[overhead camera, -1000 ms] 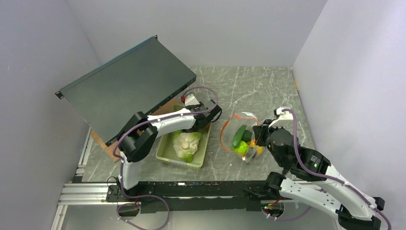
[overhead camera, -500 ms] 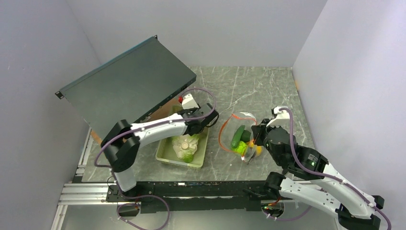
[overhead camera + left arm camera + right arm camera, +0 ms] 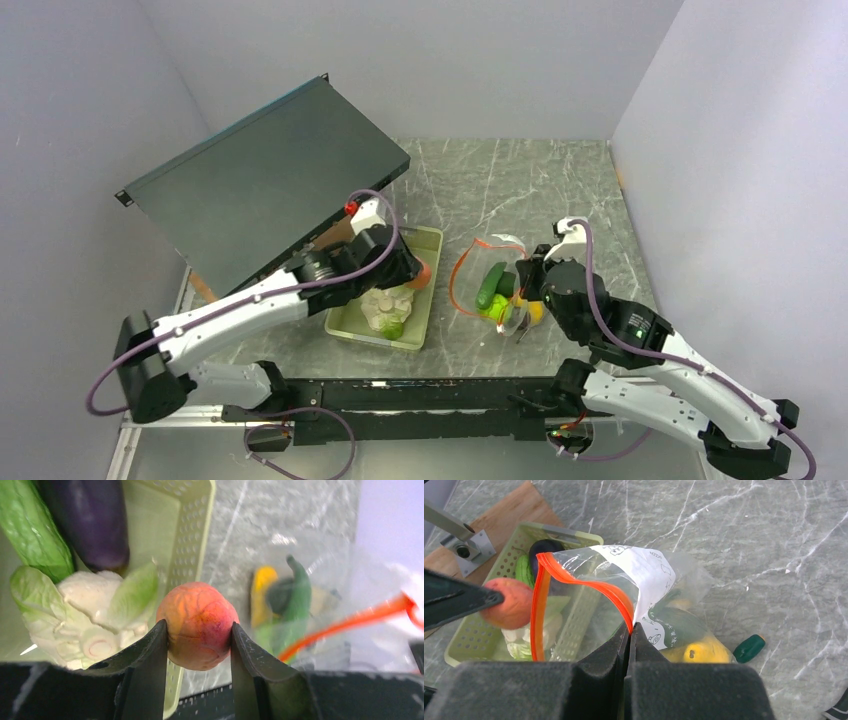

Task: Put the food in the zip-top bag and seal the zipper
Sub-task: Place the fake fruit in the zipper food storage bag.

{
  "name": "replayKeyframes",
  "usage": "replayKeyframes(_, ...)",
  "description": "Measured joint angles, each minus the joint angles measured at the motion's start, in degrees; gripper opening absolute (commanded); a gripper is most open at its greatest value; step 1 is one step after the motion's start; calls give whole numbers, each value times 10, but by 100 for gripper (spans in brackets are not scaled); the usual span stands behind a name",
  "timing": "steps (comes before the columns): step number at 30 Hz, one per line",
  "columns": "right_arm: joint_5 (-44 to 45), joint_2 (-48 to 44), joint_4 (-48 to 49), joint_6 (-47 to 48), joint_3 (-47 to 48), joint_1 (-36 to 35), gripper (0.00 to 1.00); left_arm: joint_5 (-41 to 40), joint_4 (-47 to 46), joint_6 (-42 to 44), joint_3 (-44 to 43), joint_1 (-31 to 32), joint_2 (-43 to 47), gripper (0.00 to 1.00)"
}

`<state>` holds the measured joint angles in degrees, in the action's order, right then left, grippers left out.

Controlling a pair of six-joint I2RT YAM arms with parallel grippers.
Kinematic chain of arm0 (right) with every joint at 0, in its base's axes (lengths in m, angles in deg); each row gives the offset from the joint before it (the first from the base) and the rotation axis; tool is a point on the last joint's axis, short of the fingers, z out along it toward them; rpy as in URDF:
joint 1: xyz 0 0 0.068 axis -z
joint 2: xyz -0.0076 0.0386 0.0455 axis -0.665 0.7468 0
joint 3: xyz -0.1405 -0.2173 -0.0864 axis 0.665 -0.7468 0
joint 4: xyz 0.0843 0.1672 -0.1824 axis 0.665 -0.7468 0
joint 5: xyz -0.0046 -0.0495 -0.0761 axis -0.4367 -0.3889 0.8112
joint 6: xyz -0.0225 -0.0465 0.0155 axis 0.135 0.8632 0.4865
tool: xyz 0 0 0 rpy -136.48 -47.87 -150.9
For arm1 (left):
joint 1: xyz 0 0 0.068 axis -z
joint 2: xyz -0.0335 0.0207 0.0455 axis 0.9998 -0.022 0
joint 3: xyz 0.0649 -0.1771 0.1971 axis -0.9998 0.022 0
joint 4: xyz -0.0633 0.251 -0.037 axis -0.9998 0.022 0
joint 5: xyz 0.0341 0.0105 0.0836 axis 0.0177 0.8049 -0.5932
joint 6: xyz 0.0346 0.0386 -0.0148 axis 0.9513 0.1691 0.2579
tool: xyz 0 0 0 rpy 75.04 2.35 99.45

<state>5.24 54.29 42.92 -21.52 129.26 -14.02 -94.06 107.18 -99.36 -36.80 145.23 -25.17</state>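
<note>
Peach (image 3: 197, 622), light, hard and likely slippery, sits clamped across its middle in our left gripper (image 3: 198, 630) over the tray's (image 3: 192, 540) right rim, while our right gripper (image 3: 630, 632) pinches the floppy bag's (image 3: 644, 570) zipper (image 3: 536, 610).

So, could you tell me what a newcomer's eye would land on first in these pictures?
The peach clamped in the left jaws, over the tray's right rim. Next the bag beside it, its orange zipper pinched by the right jaws so the mouth gapes, green and yellow food already inside. A big dark panel tilts at the back left.
</note>
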Motion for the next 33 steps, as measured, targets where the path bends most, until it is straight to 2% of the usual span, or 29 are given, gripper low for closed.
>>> replayKeyframes(7, -12, 18, 8, 2, 0, 0, 0, 146, -93, 65, 110, 1, 134, 1)
replayKeyframes(11, -20, 19, 12, 2, 0, 0, 0, 206, -147, 91, 117, 10, 157, 3)
replayKeyframes(17, -31, 19, 15, 1, 0, 0, 0, 261, -199, 130, 77, 49, 113, 4)
replayKeyframes(24, -42, 14, 19, 1, 0, 0, 0, 276, -196, 166, -5, 60, 28, 8)
replayKeyframes(30, -53, 0, 26, 2, 0, 0, 0, 263, -177, 183, -56, 60, -17, 27)
replayKeyframes(32, -57, -3, 31, 1, 0, 0, 0, 258, -170, 187, -62, 60, -28, 36)
replayKeyframes(33, -59, -5, 33, 1, 0, 0, 0, 254, -168, 189, -63, 60, -33, 44)
